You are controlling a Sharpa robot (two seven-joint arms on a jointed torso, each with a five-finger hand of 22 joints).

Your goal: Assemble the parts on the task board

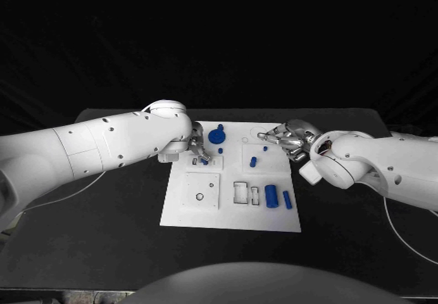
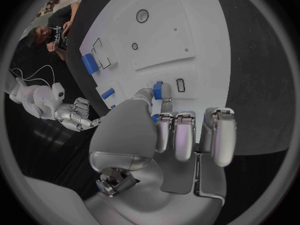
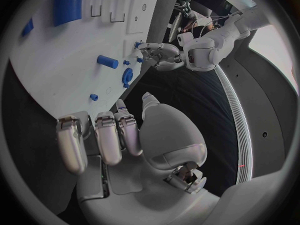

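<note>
Two white arms are reaching in over the black desk (image 1: 91, 253), meeting above the far half of the board (image 1: 228, 218). The left robot hand (image 1: 198, 151) is pointing down at the board's far left area, its fingers (image 2: 164, 92) pinching a small blue part (image 2: 157, 90) just beside a small rectangular slot (image 2: 180, 85). The right robot hand (image 1: 285, 140) is hovering over the board's far right corner, fingers curled loosely inward with nothing between them that I can see; they are not touching the board.

The left wrist view is showing the pinched part close up, standing roughly upright between the fingertips, which the head view is half hiding. The right wrist view is showing the right hand's fingers (image 3: 103, 135) hanging above bare board, near a tiny blue peg (image 3: 93, 97), and the left hand (image 3: 159, 55) across the board.

On the board, a round blue knob (image 1: 216, 135) is sitting at the far middle. A short blue block (image 1: 254, 162) is standing upright. Near the front right, a blue cylinder (image 1: 271, 195) and a thinner blue bar (image 1: 287, 200) are lying side by side, both long axes running near to far, beside two rectangular outlines (image 1: 246, 193).
</note>
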